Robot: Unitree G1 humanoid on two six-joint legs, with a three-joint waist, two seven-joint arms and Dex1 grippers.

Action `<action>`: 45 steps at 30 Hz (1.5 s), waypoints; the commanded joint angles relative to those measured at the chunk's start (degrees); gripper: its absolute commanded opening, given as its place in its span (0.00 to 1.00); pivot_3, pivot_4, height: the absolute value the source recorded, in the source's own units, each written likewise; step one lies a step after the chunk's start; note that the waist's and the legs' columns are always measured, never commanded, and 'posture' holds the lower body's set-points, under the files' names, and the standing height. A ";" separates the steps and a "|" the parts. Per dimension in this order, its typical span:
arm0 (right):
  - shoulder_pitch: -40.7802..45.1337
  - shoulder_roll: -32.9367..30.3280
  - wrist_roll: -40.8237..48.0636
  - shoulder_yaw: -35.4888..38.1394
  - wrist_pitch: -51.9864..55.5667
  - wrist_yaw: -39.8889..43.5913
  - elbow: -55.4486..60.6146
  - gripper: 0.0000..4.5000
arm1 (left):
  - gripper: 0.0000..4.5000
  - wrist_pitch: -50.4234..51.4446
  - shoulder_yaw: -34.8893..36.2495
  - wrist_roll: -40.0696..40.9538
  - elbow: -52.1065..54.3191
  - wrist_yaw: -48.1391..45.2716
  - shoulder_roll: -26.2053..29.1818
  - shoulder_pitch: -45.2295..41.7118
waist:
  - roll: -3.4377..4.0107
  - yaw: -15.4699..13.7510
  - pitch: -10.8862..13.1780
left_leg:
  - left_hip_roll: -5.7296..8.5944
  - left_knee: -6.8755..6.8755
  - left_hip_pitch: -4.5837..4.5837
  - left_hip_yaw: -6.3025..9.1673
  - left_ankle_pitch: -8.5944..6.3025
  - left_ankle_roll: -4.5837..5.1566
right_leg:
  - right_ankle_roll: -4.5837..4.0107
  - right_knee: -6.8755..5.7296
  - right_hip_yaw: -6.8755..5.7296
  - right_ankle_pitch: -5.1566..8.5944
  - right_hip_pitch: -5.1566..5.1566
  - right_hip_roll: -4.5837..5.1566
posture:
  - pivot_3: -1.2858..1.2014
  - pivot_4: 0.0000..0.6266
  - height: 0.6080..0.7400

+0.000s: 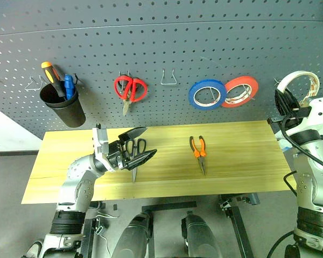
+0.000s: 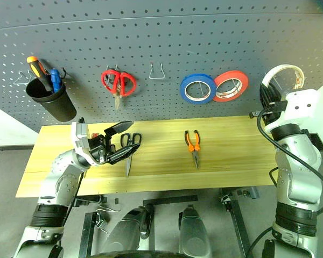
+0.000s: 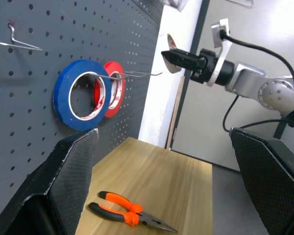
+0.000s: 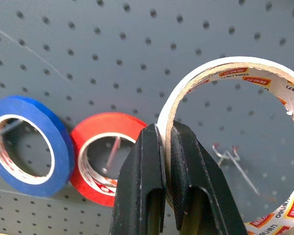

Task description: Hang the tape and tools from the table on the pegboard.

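The right end effector [image 4: 165, 147] pinches the rim of the whitish tape [image 4: 225, 68] between its two black fingers. It holds the tape up in front of the pegboard [image 1: 151, 43], close to a bare metal hook [image 4: 230, 156]. The red roll [image 1: 240, 91] and the blue roll [image 1: 206, 94] hang just beside it on the board.

The left end effector [image 1: 141, 144] is wide open and holds nothing. It hangs over the left part of the counter [image 1: 242, 161]. The dark-handled scissors [image 1: 133, 156] lie on the counter right under its fingers. The pliers [image 1: 198, 151] with orange handles lie flat near the middle of the counter, well apart from the scissors.

On the board, red-handled scissors [image 1: 130, 90] hang from a hook. A black cup [image 1: 63, 106] on the far left holds an orange screwdriver [image 1: 51, 75] and a blue screwdriver [image 1: 69, 86]. An empty hook [image 1: 169, 78] sits between the red scissors and the blue roll.
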State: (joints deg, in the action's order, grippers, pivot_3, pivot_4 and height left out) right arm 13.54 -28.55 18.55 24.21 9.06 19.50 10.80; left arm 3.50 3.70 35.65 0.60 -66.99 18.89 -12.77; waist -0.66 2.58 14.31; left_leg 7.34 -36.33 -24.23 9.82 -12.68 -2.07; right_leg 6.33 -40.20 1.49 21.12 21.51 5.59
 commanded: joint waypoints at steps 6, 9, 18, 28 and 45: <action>1.36 -1.99 0.15 2.63 -2.46 0.09 -4.51 0.01 | 1.00 0.49 0.94 0.37 1.07 0.57 1.82 0.14 | 0.00 0.02 0.00 | 0.00 -0.01 0.00 0.00 0.00 0.01 | 0.00 0.00 0.00 0.00 0.00 0.00 | 0.50 0.33 0.81; 1.58 -2.23 0.22 2.51 -3.34 0.42 -6.12 0.01 | 1.00 0.72 0.95 0.33 1.24 0.63 2.29 0.26 | 0.00 0.03 0.00 | 0.00 0.00 0.00 0.00 0.00 0.00 | 0.00 0.00 0.00 0.00 0.00 0.00 | 0.51 0.33 0.81; 4.61 -1.33 0.16 0.46 -6.52 2.21 -12.78 0.01 | 1.00 1.92 1.54 1.05 2.48 0.83 4.14 0.80 | 0.00 -0.02 0.00 | -0.01 0.00 0.02 0.00 0.00 0.01 | 0.00 0.00 0.01 -0.01 -0.02 -0.01 | 0.52 0.35 0.81; 7.08 -1.65 -0.03 -0.31 -9.72 2.80 -18.12 0.01 | 1.00 4.30 3.39 2.31 5.24 1.35 6.77 1.76 | 0.00 -0.16 0.01 | -0.01 0.02 0.02 0.00 0.00 0.01 | 0.00 0.00 0.01 -0.01 -0.01 0.00 | 0.54 0.38 0.81; 16.01 -1.14 -1.52 -2.85 -18.46 4.28 -36.26 0.01 | 1.00 7.62 6.31 4.21 10.95 4.18 9.60 3.64 | -0.08 -1.30 0.07 | -0.03 0.09 0.04 0.00 -0.02 0.04 | -0.02 0.05 0.04 -0.01 -0.01 0.00 | 0.57 0.41 0.81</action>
State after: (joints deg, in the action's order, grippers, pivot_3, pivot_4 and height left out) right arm 27.94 -29.18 17.08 20.78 -7.26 23.53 -25.00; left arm 11.01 8.22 38.61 9.38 -63.15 27.57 -9.56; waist -0.73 1.27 14.38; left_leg 7.31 -36.23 -24.19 9.82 -12.70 -2.03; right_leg 6.31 -40.14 1.53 21.12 21.50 5.59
